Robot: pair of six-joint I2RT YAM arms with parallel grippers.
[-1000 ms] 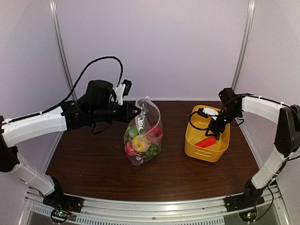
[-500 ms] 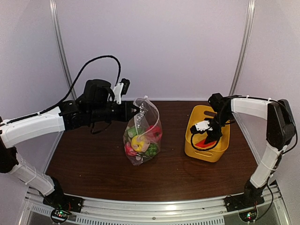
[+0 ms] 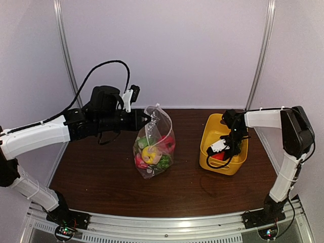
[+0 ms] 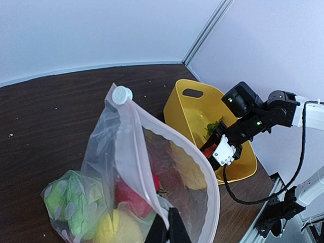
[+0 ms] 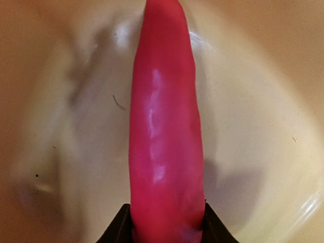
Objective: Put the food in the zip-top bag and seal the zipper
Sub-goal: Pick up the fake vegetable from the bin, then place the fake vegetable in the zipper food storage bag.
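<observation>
Carrot [image 5: 164, 126], apparently in right gripper [image 5: 166, 225], inside yellow basket [image 3: 224, 166].

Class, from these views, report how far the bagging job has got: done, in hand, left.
Done: several pieces, including the yellow bell pepper, sit in the zip-top bag. In hand: left gripper holds the bag's mouth open; right gripper grips the carrot in the yellow basket. Left: bag it, seal the zipper.
</observation>
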